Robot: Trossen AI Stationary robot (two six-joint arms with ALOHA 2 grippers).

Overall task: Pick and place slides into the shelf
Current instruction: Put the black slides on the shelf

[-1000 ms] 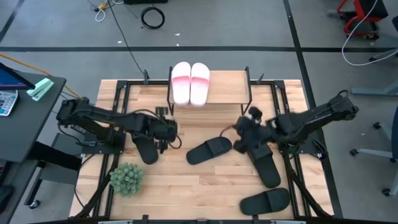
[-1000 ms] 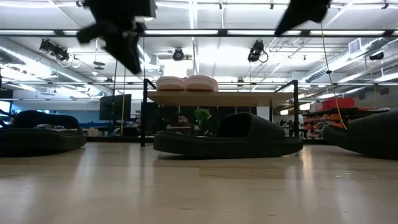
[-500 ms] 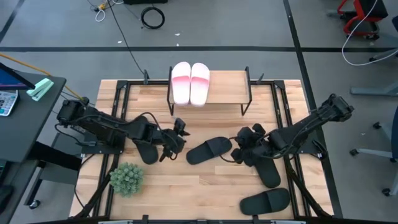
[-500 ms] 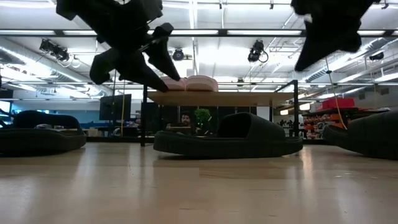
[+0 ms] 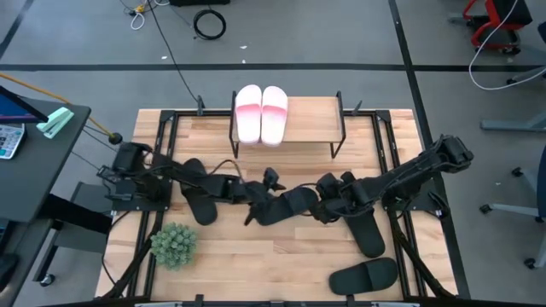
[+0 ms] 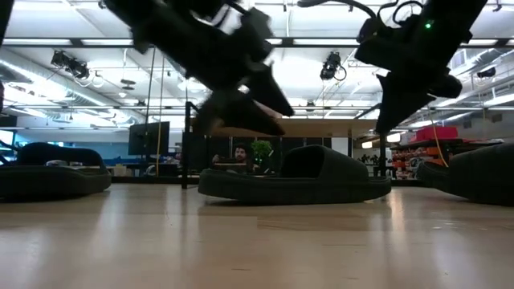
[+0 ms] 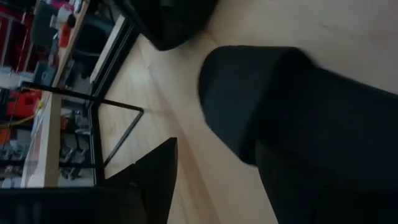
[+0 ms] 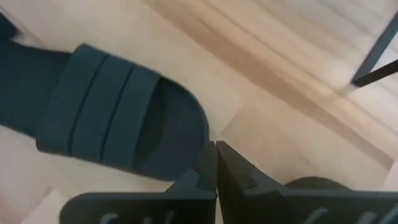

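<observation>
A black slide (image 5: 294, 203) lies sole down at the table's middle, also seen in the low view (image 6: 293, 177). My left gripper (image 5: 261, 198) hangs open over its left end, one finger toward the far side and one toward the near side; in its wrist view (image 7: 217, 186) the slide (image 7: 280, 112) fills the space ahead. My right gripper (image 5: 326, 207) is shut and hovers by the slide's right end, pointing down (image 6: 384, 124); its wrist view (image 8: 216, 165) shows the strap (image 8: 106, 115). Two pale pink slides (image 5: 261, 111) rest on the shelf's top (image 5: 311, 124).
Another black slide (image 5: 198, 203) lies under my left arm. Two more lie at the right (image 5: 365, 232) and near right (image 5: 365, 275). A green plant (image 5: 174, 246) stands at the near left. Black frame rails run along both table sides.
My left gripper has gone toward the table's right edge, from the left black slide to the middle one, has come lower and has opened. My right gripper, still shut, has come down and moved a little toward the near edge, to the middle slide's right end.
</observation>
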